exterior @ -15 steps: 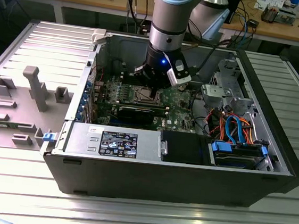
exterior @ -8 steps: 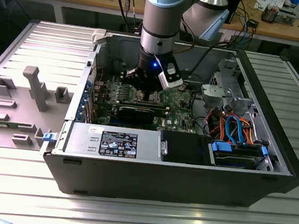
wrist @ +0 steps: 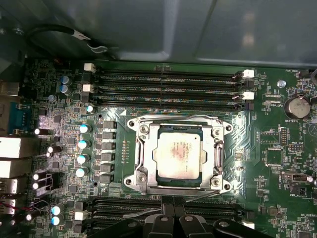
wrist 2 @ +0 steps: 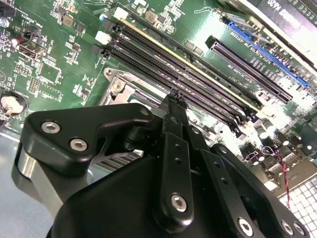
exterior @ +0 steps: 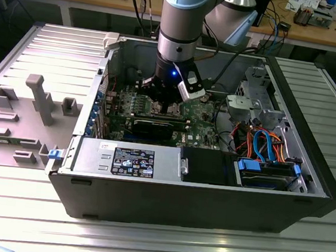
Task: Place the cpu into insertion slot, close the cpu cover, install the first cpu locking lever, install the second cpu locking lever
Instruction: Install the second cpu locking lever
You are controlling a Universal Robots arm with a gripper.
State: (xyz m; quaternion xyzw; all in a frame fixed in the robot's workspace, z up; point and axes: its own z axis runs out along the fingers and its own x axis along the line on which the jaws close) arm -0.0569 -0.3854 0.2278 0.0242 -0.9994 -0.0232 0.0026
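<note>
Open PC case (exterior: 147, 208) lying on its side on a ribbed metal bench (exterior: 155, 248); near edge of case carries the power supply unit (exterior: 128, 160) and, toward the exterior view's right, the drive bay w/ blue and orange cables (exterior: 268, 148). Behind these, the green circuit board (exterior: 202, 114) w/ robot arm (exterior: 181, 25) descending vertically onto it, gripper (exterior: 165, 104) low over the board centre. First wrist view: gripper fingertips (wrist: 173, 210) pressed together, nothing between them, just beside the socket edge, over the nearer memory slots (wrist: 163, 210). The cpu (wrist: 179, 154) sits flat in the insertion slot (wrist: 148, 153), silver top exposed; the cpu cover (wrist: 178, 121) frames it, lying down around the chip. Farther memory slots (wrist: 168, 87) run beyond the socket toward the case wall. Second wrist view: closed finger tips (wrist 2: 174, 101) near the socket corner (wrist 2: 119, 87).
</note>
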